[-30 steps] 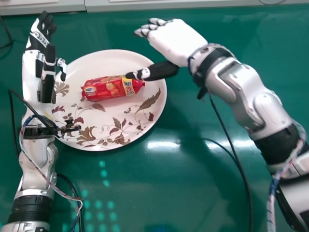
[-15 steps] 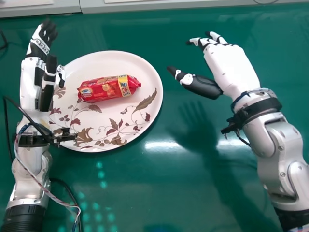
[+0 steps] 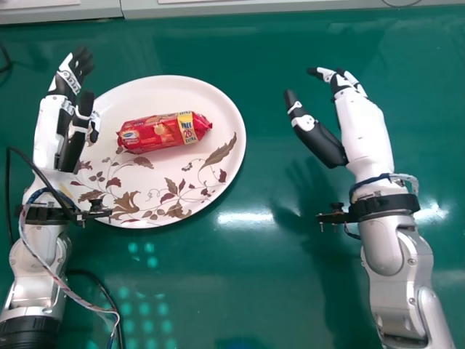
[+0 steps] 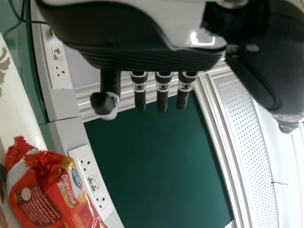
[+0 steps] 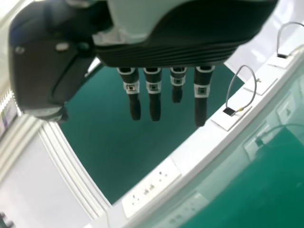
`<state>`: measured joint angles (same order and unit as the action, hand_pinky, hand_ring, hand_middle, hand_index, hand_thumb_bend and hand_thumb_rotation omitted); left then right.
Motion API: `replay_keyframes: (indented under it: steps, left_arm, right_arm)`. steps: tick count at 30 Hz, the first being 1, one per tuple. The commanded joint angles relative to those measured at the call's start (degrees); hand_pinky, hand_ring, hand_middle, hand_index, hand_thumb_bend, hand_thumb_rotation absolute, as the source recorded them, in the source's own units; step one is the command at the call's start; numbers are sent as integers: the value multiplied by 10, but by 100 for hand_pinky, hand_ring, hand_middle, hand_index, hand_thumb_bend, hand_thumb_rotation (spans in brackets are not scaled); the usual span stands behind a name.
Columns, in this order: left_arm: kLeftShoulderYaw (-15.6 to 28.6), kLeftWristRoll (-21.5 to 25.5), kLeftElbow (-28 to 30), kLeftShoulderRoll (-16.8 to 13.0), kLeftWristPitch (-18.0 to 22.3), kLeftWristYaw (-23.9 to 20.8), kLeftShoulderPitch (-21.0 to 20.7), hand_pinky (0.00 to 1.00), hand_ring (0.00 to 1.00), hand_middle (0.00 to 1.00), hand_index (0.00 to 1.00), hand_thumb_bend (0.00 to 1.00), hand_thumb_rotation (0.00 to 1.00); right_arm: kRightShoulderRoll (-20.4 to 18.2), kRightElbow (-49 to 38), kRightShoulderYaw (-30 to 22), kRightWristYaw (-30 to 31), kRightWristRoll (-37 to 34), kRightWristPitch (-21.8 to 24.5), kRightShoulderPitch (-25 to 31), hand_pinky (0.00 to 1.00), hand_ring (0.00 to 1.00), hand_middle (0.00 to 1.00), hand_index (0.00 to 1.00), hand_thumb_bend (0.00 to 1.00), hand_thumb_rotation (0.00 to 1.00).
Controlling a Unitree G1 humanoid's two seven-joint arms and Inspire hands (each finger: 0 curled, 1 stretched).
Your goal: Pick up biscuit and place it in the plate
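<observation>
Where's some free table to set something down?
The green table is bare between the plate and the right hand, and on the robot's side of the plate. It's crowded at the plate's left edge: the left hand and a black cable.

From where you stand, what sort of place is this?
Probably a lab or workshop: there's a long green table, wall strips with power sockets, and cables running along the robot's arm.
</observation>
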<state>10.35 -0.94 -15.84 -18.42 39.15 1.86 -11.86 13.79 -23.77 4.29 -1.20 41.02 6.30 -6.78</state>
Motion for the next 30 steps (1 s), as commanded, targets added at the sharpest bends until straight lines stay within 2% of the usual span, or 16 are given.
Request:
replay_keyframes:
  steps: [1,7,15,19,24,30]
  left_arm:
    - [-1,2,-22,7,-3,7,43,0,100,100,100,100,85]
    - [5,-7,6,6,-15,5,64,0,100,100,100,100,87]
    - [10,24,37,13,-22,19,91,0,100,100,100,100,86]
    - [10,23,25,13,-7,26,88,0,100,100,100,100,87]
    - [9,20,11,20,4,23,79,0,100,100,100,100,87]
    - [7,14,-13,27,17,17,63,0,100,100,100,100,89]
  right_arm:
    - [-6,16,-9,-33,-27,-40,20,71,83,87,88,67,33]
    - [-18,36,-12,-83,-70,-99,49,69,80,85,84,50,42]
    - [-25,29,-22,-91,-97,-114,74,70,80,85,83,42,56]
    - [-16,38,-32,-92,-110,-136,78,71,81,85,83,36,66]
    - [-12,64,-52,-104,-135,-188,78,71,81,85,83,29,60]
    - [-7,75,-75,-113,-138,-210,73,70,81,85,83,29,59]
